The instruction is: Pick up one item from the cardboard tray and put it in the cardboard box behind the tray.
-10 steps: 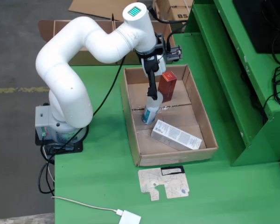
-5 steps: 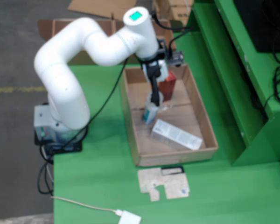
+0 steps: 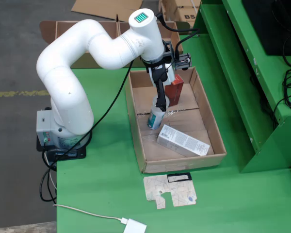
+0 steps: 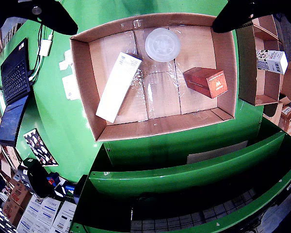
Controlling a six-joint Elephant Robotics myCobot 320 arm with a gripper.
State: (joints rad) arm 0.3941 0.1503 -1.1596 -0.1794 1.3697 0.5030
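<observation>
Fixed view, high and oblique over the worktop (image 3: 111, 194), wrist view looking straight down, close, both showing the tray (image 3: 144, 162) (image 4: 87, 92).

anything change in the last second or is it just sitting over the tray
Barely. The arm's wrist turned slightly and the gripper stays over the white bottle without lifting it. The bottle, red box, long white box and tray lie as before.
</observation>
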